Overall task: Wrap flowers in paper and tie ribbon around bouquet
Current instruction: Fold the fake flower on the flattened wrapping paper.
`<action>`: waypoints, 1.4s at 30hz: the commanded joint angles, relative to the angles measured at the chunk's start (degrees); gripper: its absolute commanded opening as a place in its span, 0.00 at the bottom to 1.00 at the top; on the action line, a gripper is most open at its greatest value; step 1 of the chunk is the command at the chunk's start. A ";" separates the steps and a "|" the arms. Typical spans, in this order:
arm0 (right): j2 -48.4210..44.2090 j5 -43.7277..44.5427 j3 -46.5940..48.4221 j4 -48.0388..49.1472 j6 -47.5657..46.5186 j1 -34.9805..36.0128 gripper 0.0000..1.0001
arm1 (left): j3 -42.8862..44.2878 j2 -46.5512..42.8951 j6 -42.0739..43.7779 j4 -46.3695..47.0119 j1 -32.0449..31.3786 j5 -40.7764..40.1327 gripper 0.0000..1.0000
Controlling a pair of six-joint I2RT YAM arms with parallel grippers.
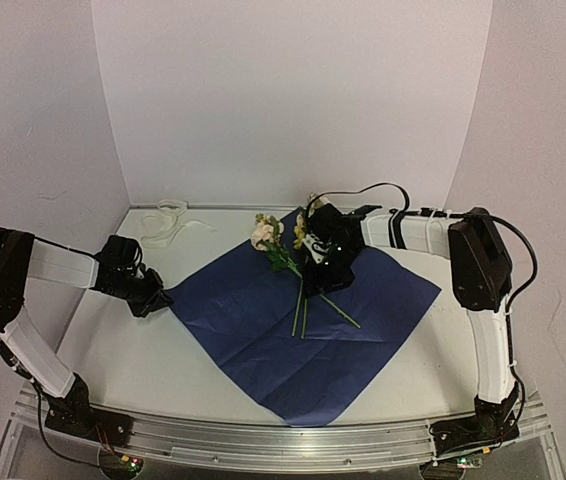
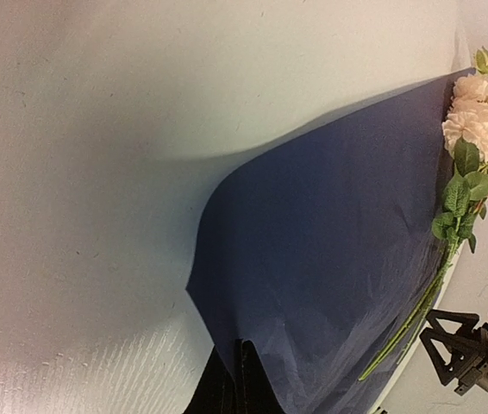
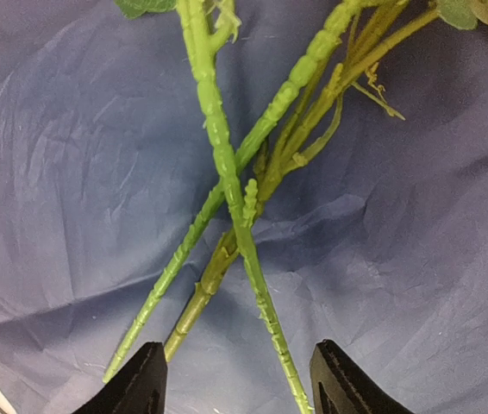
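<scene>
Viewing the white table (image 1: 163, 375) from above, we find the paper (image 1: 263, 330) spread on it, dark side up. The flowers (image 1: 281, 252) lie across its far centre. The ribbon (image 1: 168, 222) lies heaped far left, off the paper. The left gripper (image 1: 155, 299) is clamped on the paper's left corner. The right gripper (image 3: 237, 355) stands with jaws apart, astride the stems.

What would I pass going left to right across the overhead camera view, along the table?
Left end effector → left corner of the paper → blooms of the flowers → right end effector → the paper's right corner. The ribbon, further back, overlaps the first two, so it's skipped.
</scene>
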 commanded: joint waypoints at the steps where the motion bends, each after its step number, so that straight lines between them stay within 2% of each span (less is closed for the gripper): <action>1: 0.43 -0.16 -0.67 -0.99 -1.88 -0.09 0.55 | 2.35 -1.32 1.55 -1.97 0.52 0.32 0.00; 4: 0.50 0.71 -1.07 -1.01 -2.68 -0.12 0.52 | 2.99 -1.03 1.95 -2.52 0.61 0.35 0.00; 17: 3.69 2.24 1.14 -1.69 -3.88 -0.12 0.49 | 4.01 -1.22 2.63 -3.88 0.90 0.69 0.00; 21: 4.21 1.81 1.23 -1.79 -3.02 0.21 0.40 | 4.00 -1.76 2.46 -4.12 0.93 0.98 0.00; 26: 2.76 3.05 1.14 -1.81 -2.15 0.84 0.14 | 3.91 -2.98 2.78 -5.02 0.90 1.09 0.00; 30: -0.67 3.77 0.86 -1.82 -1.27 1.02 0.01 | 2.93 -4.55 2.76 -5.57 0.90 1.12 0.00; 39: -6.06 1.22 2.93 -1.72 -0.76 2.05 0.00 | 1.10 -4.99 2.74 -5.20 0.95 1.62 0.00; 42: -6.59 2.85 4.19 -1.73 1.40 2.25 0.00 | 1.04 -5.04 2.53 -4.97 0.90 1.80 0.00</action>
